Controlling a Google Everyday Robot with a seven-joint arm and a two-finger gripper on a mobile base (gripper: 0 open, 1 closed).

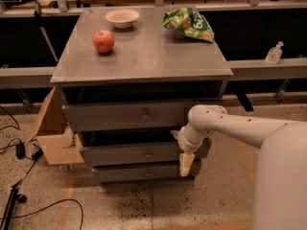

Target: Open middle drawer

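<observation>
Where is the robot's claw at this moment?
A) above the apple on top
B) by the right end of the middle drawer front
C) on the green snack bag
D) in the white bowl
B: the claw hangs at the right end of the middle drawer, well below the top where the apple sits.

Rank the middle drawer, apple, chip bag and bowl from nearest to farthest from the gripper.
1. The middle drawer: the gripper is at its right end.
2. The apple, top left, and the chip bag, top back right: too close to call.
3. The bowl, top back left.
</observation>
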